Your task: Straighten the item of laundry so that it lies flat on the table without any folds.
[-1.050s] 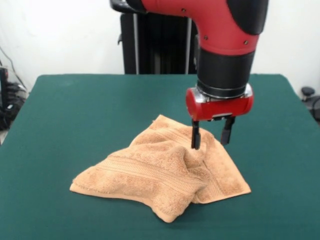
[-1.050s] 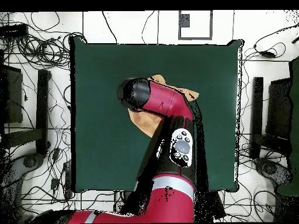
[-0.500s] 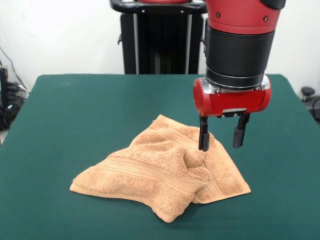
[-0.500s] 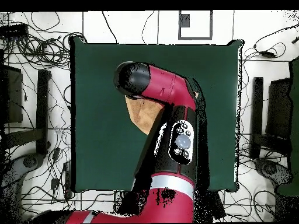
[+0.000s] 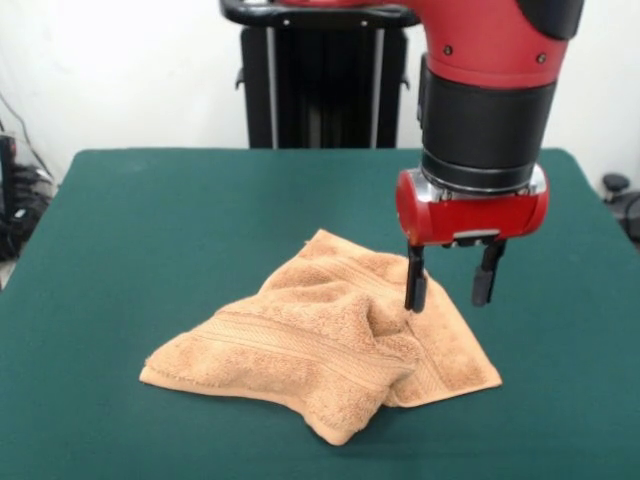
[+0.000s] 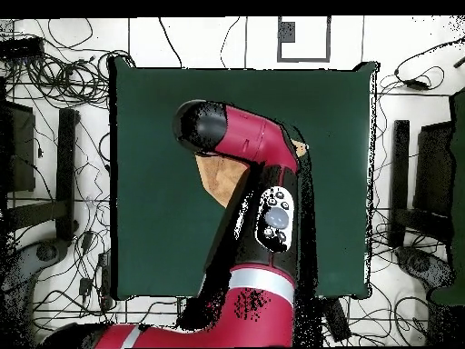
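Tangled cables (image 6: 64, 73) sprawl over the white floor (image 6: 400, 118) around the table (thickest at one corner), beside dark equipment stands (image 6: 65, 164).

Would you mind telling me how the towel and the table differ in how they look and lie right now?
The towel is orange-tan and looped terry; the table is dark green and smooth like felt. The towel lies bunched, with folds and a raised hump; the table top is flat. The towel covers a small patch, and the table is far wider. The open claw hangs over the towel's edge.
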